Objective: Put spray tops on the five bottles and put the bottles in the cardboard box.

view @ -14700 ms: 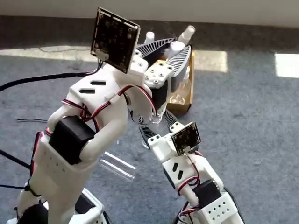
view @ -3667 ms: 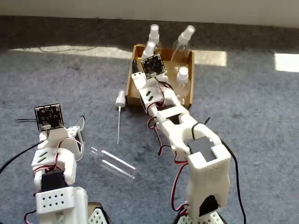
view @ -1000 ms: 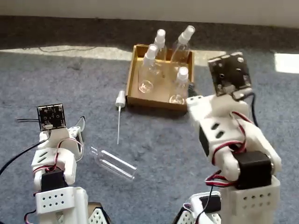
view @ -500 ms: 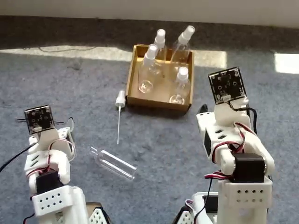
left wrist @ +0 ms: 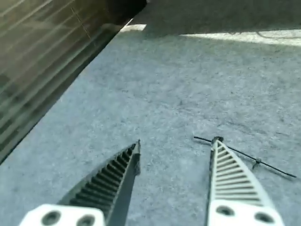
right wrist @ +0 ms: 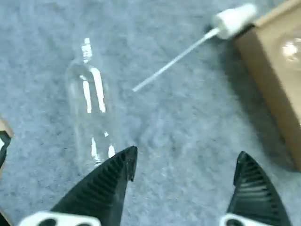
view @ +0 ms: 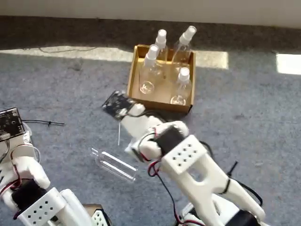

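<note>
The cardboard box (view: 133,70) stands on the grey carpet with several clear bottles (view: 150,70) upright in it, each with a white spray top. One uncapped clear bottle (view: 115,165) (right wrist: 91,117) lies on its side on the carpet. A loose spray top (right wrist: 233,19) lies near the box corner (right wrist: 277,70), its thin tube (view: 119,136) pointing toward the lying bottle. My right arm (view: 160,141) stretches over this spot. My right gripper (right wrist: 186,160) hangs open above the carpet between bottle and tube. My left gripper (left wrist: 176,143) is open over bare carpet, far left.
A thin black cable (view: 47,123) (left wrist: 244,153) lies on the carpet by the left arm (view: 19,165). A dark strip runs along the far wall (view: 70,28). Open carpet lies right of the box.
The right arm has swung from the right side across to the left, now over the loose spray top and lying bottle. The left arm has turned further left. Bottles and box are unmoved.
</note>
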